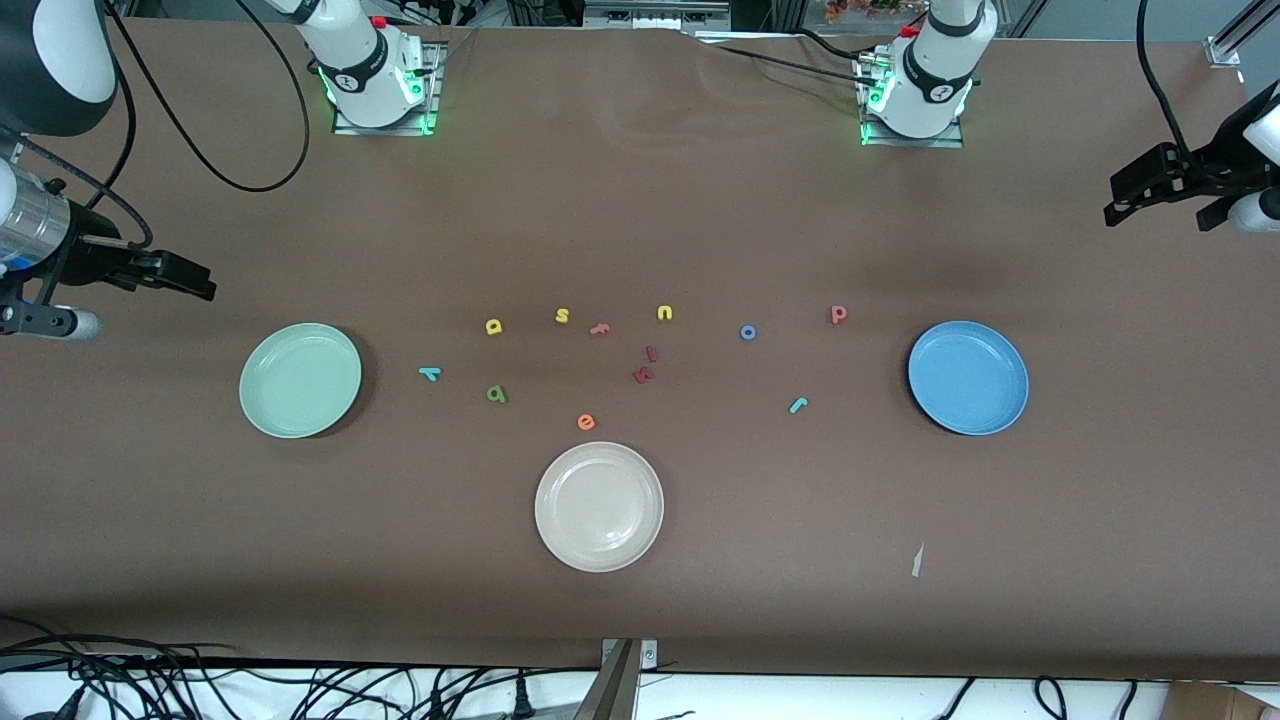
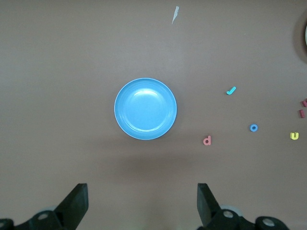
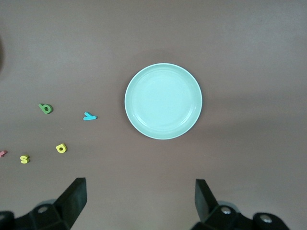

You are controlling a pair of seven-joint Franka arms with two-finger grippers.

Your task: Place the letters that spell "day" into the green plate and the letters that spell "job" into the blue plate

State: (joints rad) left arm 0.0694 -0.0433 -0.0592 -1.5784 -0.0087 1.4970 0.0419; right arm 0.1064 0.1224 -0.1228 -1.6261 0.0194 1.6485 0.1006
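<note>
On the brown bench point(image 1: 700, 600), every letter lies loose between the empty green plate point(image 1: 300, 380) and blue plate point(image 1: 968, 377). Left claw point(image 2: 142, 203) and right claw point(image 3: 139, 201) hang spread above them; sorting seemingly begins with the teal "y" point(image 1: 430, 374).

1. Foam letters on the table point(image 1: 700, 560) read as shapes: yellow "s" point(image 1: 562, 316), yellow "u" point(image 1: 665, 313), orange "e" point(image 1: 586, 422), blue "o" point(image 1: 748, 332).
2. No printed labels are readable.
</note>
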